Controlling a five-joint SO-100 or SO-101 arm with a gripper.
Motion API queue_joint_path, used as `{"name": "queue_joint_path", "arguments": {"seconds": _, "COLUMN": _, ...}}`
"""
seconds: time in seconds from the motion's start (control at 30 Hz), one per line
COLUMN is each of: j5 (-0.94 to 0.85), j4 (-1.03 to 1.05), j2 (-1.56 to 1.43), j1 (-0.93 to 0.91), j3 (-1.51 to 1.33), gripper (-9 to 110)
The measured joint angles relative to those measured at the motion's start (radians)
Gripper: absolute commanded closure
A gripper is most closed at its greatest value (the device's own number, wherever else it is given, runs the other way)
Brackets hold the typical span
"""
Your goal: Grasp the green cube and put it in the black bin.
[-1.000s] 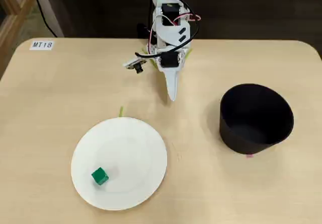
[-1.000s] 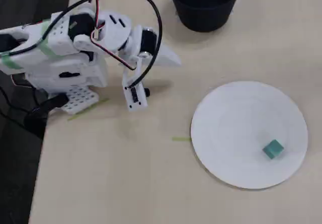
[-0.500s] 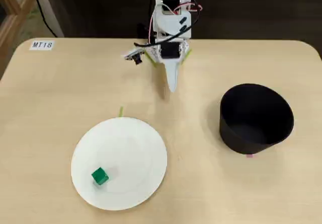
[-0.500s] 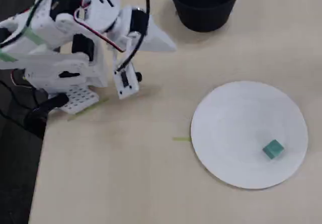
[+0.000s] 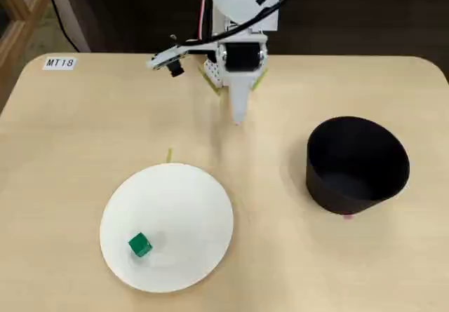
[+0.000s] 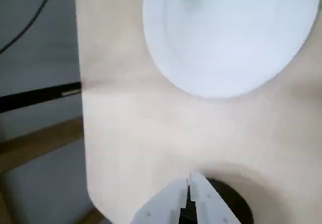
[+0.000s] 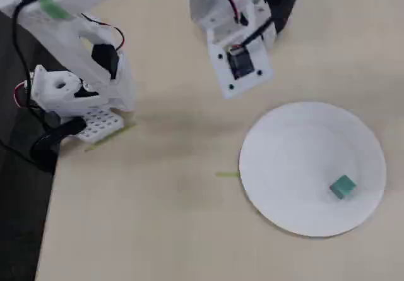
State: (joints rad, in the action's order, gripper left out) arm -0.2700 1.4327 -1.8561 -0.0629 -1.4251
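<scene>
Green cube [image 5: 139, 245]: on white plate [image 5: 175, 207], near its rim.
Black bin [image 5: 357, 165]: well apart from plate.
Pincer [image 6: 189, 179]: fingers together, empty, clear of plate.

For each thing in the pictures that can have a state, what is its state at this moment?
Green cube: lying on the white plate, near its edge, not held.
White plate: flat on the table, holding only the cube.
Black bin: upright, open at the top, nothing seen inside.
Gripper: shut, holding nothing, raised over the table, away from the cube.
Table: carries the plate and the bin, which stand apart.
</scene>
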Motion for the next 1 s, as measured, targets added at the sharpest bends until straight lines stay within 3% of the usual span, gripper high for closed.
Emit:
{"name": "queue_joint_path", "arguments": {"seconds": 0.43, "j5": -0.262, "j4": 0.109, "j2": 0.483, "j1": -0.23, "j3": 0.497, "gripper": 102}}
{"name": "queue_joint_path", "arguments": {"seconds": 0.63, "j5": -0.416, "j4": 0.261, "j2": 0.785, "j1": -0.262, "j3": 0.836, "gripper": 102}}
{"name": "queue_joint_path", "arguments": {"seconds": 1.0, "j5": -0.583, "j4": 0.368, "j2": 1.111, "j1": -0.319, "j3": 1.21, "gripper": 102}}
